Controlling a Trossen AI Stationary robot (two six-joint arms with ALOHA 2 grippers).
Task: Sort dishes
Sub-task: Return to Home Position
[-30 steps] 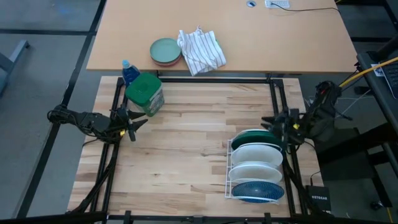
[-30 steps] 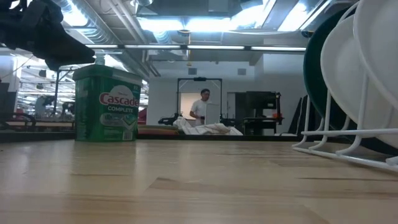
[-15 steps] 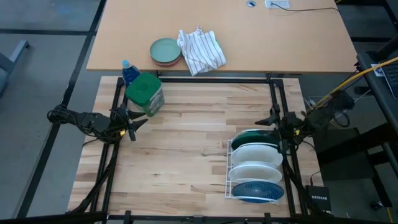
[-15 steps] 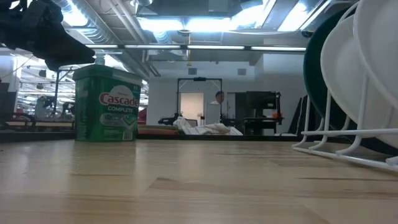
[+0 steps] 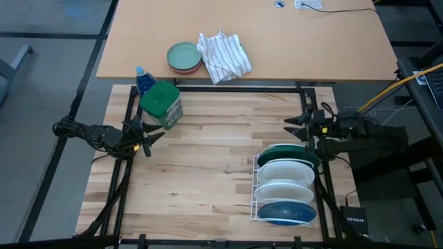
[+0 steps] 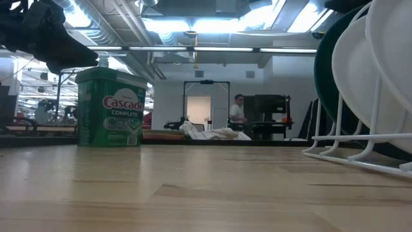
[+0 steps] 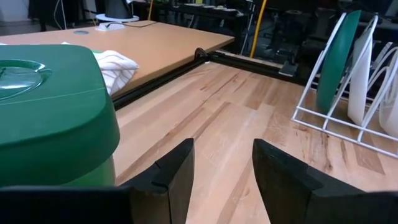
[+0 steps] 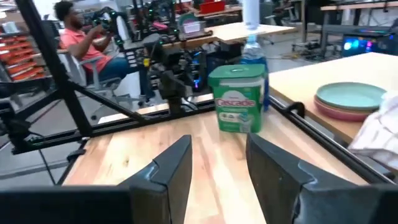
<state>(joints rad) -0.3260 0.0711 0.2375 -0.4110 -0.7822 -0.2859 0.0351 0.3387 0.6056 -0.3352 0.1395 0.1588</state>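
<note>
Far out to the left of the dish rack (image 5: pixel 254 196) in the high view, the left gripper (image 5: pixel 154 140) waits raised by the table edge. Its fingers (image 7: pixel 174 177) are spread with nothing between them, pointing toward the rack. Also left of the rack but farther back stands a green-lidded Cascade tub (image 5: pixel 161 104), with a blue-capped bottle (image 5: pixel 142 78) just behind it. Farther back again, on the pale desk, a pale green dish (image 5: pixel 184 55) sits stacked on a pinkish one, with a striped cloth (image 5: pixel 224 57) touching its side.

The white wire rack holds all four plates upright on edge, one behind another. From its far end to its near end these are the dark green plate (image 5: pixel 284 150), a white plate (image 5: pixel 285 169), a second white plate (image 5: pixel 282 190) and the blue patterned plate (image 5: pixel 285 211).

Just beyond the rack's green-plate end, the right gripper (image 5: pixel 291 128) hangs clear of it. Its fingers (image 8: pixel 171 167) are parted and empty, aimed across the table away from the rack.

In the low view a person (image 6: pixel 237 111) stands in the room well behind the rack.
</note>
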